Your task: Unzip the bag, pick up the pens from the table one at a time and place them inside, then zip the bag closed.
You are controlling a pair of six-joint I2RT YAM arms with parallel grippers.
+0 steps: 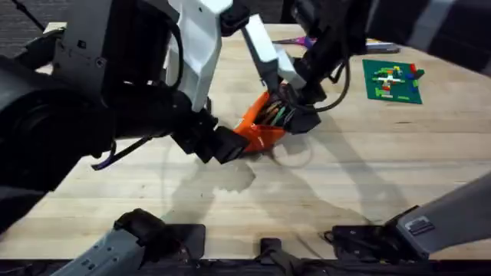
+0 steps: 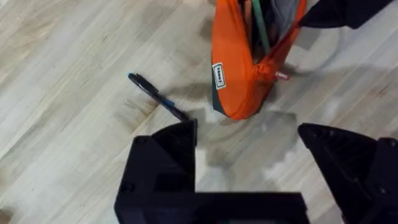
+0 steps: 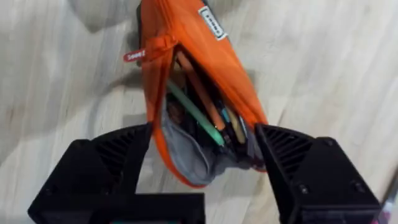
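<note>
The orange bag (image 1: pixel 261 130) lies unzipped on the table (image 1: pixel 368 169), its mouth gaping. In the right wrist view the bag (image 3: pixel 193 56) holds several pens (image 3: pixel 199 115), one green, the others orange and dark. My right gripper (image 1: pixel 295 115) (image 3: pixel 204 149) is open, one finger on each side of the bag's open far end. One black pen (image 2: pixel 155 96) with blue marks lies on the wood beside the bag's (image 2: pixel 239 62) near end. My left gripper (image 1: pixel 230 147) (image 2: pixel 249 143) hovers open just short of that pen and the bag's tip, nothing between its fingers.
A green baseplate (image 1: pixel 393 80) with coloured bricks sits at the back right. Purple-handled scissors (image 1: pixel 295 41) lie at the far edge behind the right arm. Bare wood stretches across the front and right of the table.
</note>
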